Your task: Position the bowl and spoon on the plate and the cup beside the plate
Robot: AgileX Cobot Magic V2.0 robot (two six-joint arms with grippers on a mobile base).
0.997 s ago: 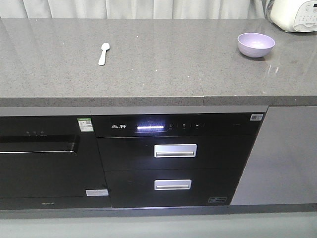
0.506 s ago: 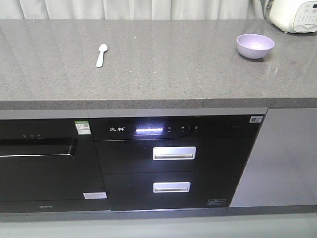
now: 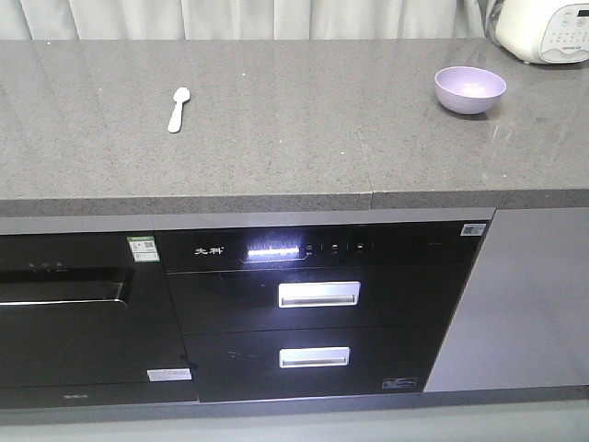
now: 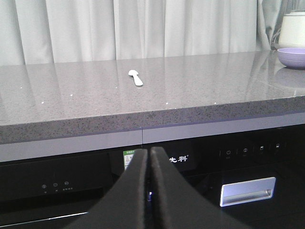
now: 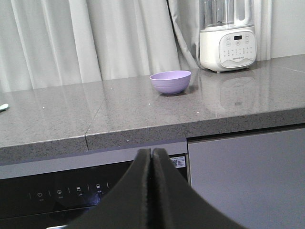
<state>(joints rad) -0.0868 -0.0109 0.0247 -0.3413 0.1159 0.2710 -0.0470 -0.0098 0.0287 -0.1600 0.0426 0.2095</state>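
The left gripper [image 4: 149, 155] and right gripper [image 5: 151, 153] are held closed and empty higher than the counter [image 3: 276, 147] top, judged as pre-reach. The spoon [image 3: 178, 109] is seen upper left, the bowl [image 3: 469, 89] upper right, well apart. Plate and cup are not seen.

The left pincer [image 4: 148, 151] was closed, its two black fingers [image 4: 133, 191] pressed flat together along a thin straight seam and gripping nothing. They rose from the bottom of the left wrist view as a dark wedge narrowing to rounded tips, aimed straight ahead and roughly level. The right pincer [image 5: 151, 150] held the same pose: black fingers [image 5: 167, 191] closed pad against pad, empty, tapering up from the bottom of its own view and aimed forward. Both sets of tips sat higher than the bench top and touched nothing. Neither arm showed in the front-facing view.
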